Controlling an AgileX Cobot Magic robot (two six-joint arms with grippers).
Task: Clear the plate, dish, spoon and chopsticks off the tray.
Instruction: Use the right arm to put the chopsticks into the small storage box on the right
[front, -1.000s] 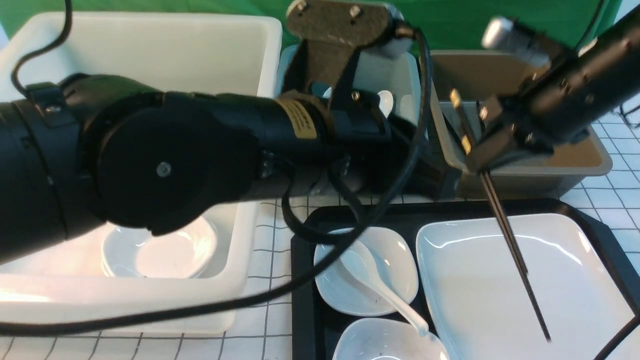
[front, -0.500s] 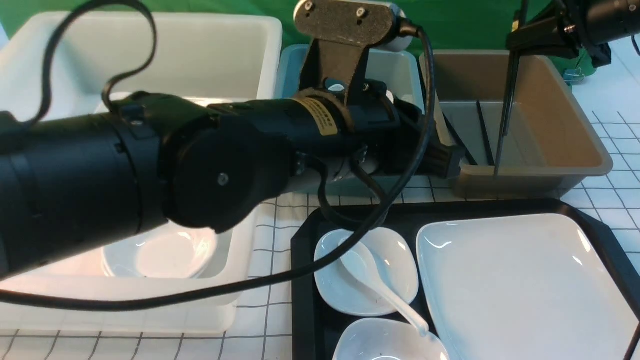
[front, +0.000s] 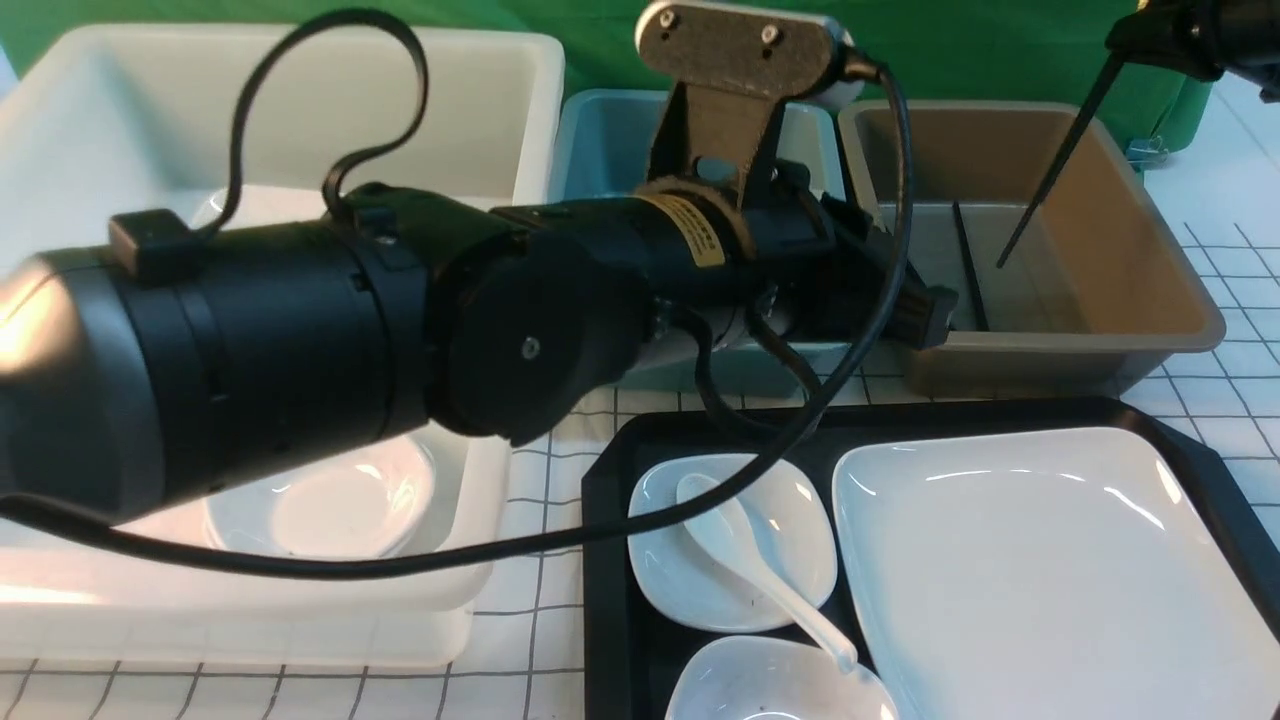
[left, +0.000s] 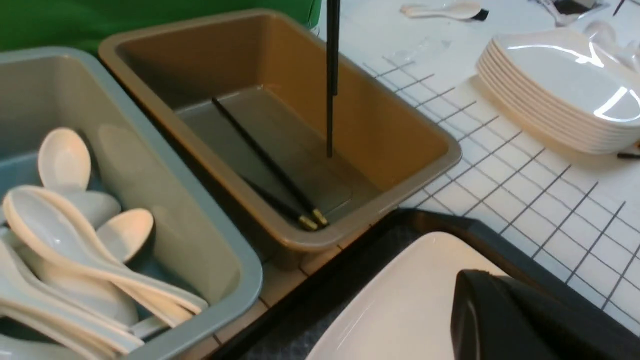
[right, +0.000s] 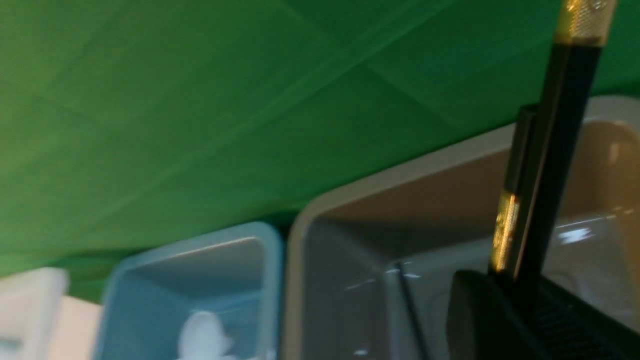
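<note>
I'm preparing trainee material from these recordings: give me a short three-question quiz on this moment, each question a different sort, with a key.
1. True or false: the right fingers hold the chopsticks over the brown bin.
2. Choose: the spoon on the tray has its bowl in A) the large plate, B) a small dish, C) the white bin.
3. Fill in: the blue bin holds white ____.
Key: 1 true; 2 B; 3 spoons.

black tray, white plate, brown bin
</note>
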